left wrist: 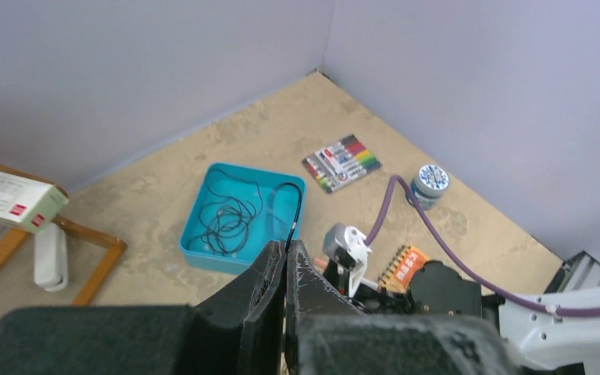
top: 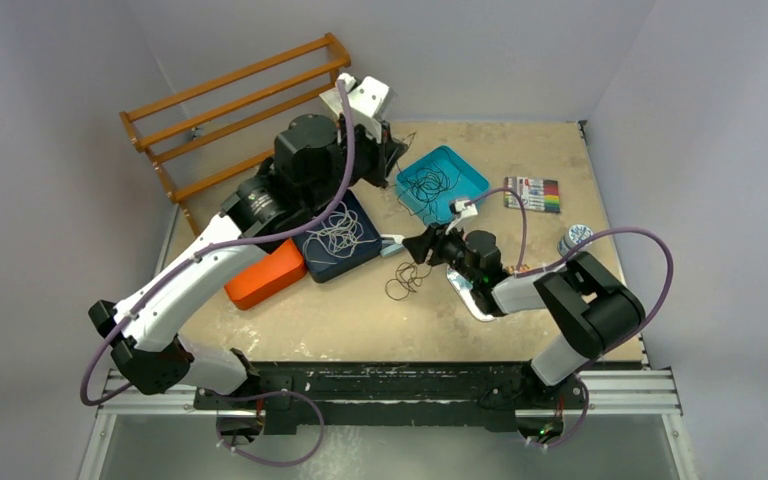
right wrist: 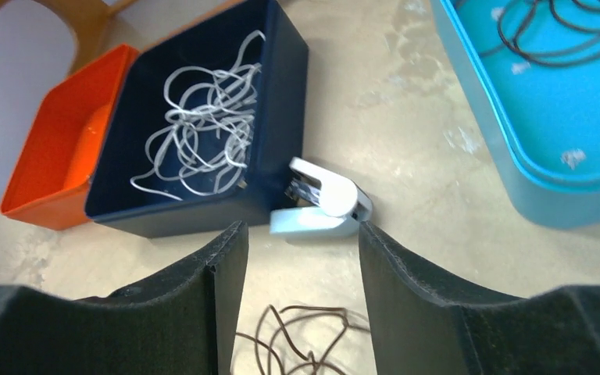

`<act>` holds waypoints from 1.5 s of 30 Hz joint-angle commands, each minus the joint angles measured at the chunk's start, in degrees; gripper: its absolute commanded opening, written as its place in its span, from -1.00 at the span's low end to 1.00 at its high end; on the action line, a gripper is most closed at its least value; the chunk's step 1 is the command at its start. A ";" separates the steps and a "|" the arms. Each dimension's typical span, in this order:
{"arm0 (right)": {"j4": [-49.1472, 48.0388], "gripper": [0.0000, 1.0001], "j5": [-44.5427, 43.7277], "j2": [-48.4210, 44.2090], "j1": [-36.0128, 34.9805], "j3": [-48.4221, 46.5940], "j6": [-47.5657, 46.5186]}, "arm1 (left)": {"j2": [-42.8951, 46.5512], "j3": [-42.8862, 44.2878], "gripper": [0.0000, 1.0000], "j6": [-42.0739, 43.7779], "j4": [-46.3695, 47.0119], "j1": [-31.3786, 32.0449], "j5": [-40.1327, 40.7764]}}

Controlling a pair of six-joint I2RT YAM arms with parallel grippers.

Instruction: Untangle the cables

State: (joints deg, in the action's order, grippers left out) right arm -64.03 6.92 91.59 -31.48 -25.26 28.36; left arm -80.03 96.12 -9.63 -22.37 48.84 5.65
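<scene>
The black cable (left wrist: 225,223) lies coiled in the teal tray (left wrist: 203,254). One strand rises over the tray's rim to my left gripper (left wrist: 287,248), which is shut on it at the back of the table (top: 397,150). The white cable (right wrist: 199,133) lies piled in the navy box (right wrist: 277,101). The dark brown cable (right wrist: 305,344) lies in loose loops on the table (top: 405,280). My right gripper (right wrist: 298,230) hangs open just above it, its fingers either side of the loops and touching nothing.
A silver stapler (right wrist: 324,207) lies between the navy box and my right gripper. An orange box (top: 265,275) sits left of the navy box. A wooden rack (top: 230,110) stands at the back left. A marker set (top: 533,194) and a small jar (top: 575,238) lie at the right.
</scene>
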 commanded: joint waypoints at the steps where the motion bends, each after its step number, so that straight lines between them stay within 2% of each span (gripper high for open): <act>1: -0.19 0.11 -3.64 -1.30 -0.26 1.84 1.14 | 1.94 5.02 -1.00 3.11 0.03 0.10 4.42; 7: -0.82 -0.02 -5.74 -1.47 -0.23 4.06 1.52 | 2.91 7.74 -1.00 4.71 0.04 0.07 7.62; 14: -1.69 0.04 -5.59 -4.84 -0.16 5.07 -0.27 | 3.74 7.74 -1.00 5.80 -2.64 0.05 15.19; 23: 2.92 0.15 -4.82 -14.06 -0.19 2.73 -8.41 | 8.84 -2.95 -1.00 1.12 -4.87 -0.07 32.06; 27: 6.03 0.18 -5.15 -15.96 -0.22 0.88 -11.74 | 11.48 -8.56 -1.00 -2.26 -5.84 -2.09 37.17; 34: 7.03 0.19 -4.04 -14.02 -0.19 -1.14 -12.69 | 16.88 -16.11 -1.00 -8.80 -8.75 -11.83 38.32; 45: 4.89 0.19 -1.41 -9.22 -0.21 -3.89 -11.66 | 22.66 -23.87 -1.00 -16.06 -18.86 -12.98 55.24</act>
State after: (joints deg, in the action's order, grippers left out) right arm -56.01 3.97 81.82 -31.48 -26.17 17.28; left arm -58.61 74.04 -21.06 -36.97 36.38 52.88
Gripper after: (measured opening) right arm 0.592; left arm 0.009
